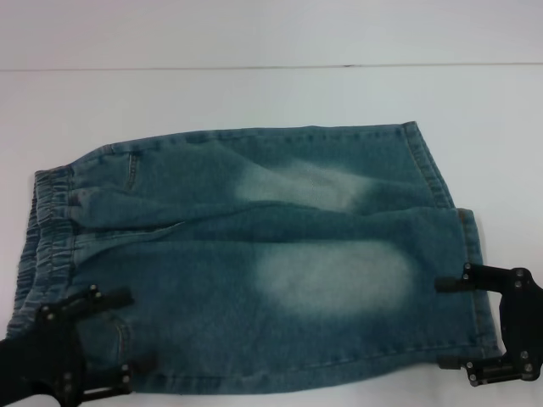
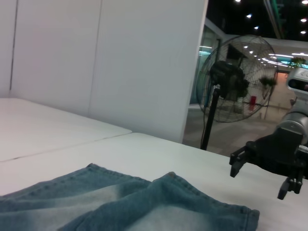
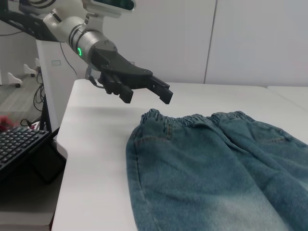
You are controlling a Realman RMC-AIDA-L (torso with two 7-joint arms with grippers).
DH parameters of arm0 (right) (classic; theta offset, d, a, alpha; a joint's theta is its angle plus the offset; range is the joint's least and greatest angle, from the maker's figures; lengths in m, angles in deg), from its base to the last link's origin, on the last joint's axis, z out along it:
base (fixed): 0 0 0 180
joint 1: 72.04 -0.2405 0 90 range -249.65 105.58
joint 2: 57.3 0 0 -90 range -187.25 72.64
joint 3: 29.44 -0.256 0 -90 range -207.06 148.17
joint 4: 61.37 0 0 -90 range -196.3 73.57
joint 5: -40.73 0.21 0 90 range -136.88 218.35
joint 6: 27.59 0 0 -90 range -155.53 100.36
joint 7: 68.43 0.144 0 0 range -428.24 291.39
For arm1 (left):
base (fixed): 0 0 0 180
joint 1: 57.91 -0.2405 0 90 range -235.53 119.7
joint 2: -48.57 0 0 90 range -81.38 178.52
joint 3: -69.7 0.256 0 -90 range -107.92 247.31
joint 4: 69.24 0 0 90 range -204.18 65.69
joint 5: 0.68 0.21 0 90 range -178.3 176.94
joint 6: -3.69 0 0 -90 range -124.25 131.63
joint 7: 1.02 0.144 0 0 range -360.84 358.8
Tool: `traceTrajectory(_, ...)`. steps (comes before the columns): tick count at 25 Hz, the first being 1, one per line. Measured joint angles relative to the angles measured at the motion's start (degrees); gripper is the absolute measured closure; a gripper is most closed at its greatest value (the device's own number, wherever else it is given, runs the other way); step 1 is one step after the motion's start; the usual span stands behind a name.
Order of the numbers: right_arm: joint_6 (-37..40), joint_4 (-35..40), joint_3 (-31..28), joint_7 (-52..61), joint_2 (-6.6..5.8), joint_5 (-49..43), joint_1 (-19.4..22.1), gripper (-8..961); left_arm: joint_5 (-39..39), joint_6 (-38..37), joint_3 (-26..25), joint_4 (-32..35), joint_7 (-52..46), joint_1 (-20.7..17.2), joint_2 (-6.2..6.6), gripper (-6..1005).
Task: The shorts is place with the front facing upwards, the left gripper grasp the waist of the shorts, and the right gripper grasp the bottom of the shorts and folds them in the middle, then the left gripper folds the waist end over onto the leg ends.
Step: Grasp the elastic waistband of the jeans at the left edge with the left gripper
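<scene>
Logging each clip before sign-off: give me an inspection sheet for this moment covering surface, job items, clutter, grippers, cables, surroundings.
Surface: white table, a seam line across its far part.
Job's things: the shorts lie flat and unfolded; the waist of the shorts toward the robot's left, the leg ends toward its right.
Clutter: nothing seen.
Grippers: the left gripper is open, raised above the table near the waist corner, not touching cloth. The right gripper is open, at the near leg hem; contact cannot be judged.
Cables: some beside the table in the right wrist view.
Surroundings: white wall panels, a standing fan, a keyboard.
</scene>
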Motion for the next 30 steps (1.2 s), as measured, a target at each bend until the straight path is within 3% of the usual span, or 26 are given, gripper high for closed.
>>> traceTrajectory(5, 0.0, 0.0, -0.1, 0.1, -0.21, 0.1, -0.2, 41, -0.3, -0.2, -0.3, 10.4, -11.2, -1.4, -0.94, 96)
traceTrajectory(11, -1.1, 0.4, -0.8, 0.4, -0.33, 0.0, -0.5, 41, 0.6, 0.6, 0.5, 29.0, -25.3, -4.4, -3.9, 96)
traceTrajectory(14, -1.4, 0.6, -0.9, 0.5, -0.33, 0.0, -0.5, 41, 2.4, 1.3, 0.7, 33.9, -29.6, -5.1, -4.16, 96)
traceTrajectory(20, -2.0, 0.6, -1.3, 0.5, -0.26, 0.0, -0.6, 42, 5.6, 5.6, 0.8, 35.5, -32.2, -5.0, -4.14, 96)
traceTrajectory(30, -2.0, 0.7, -1.5, 0.6, -0.09, -0.1, -0.5, 43, 9.7, 12.9, 2.6, 31.3, -32.5, -3.6, -4.22, 97)
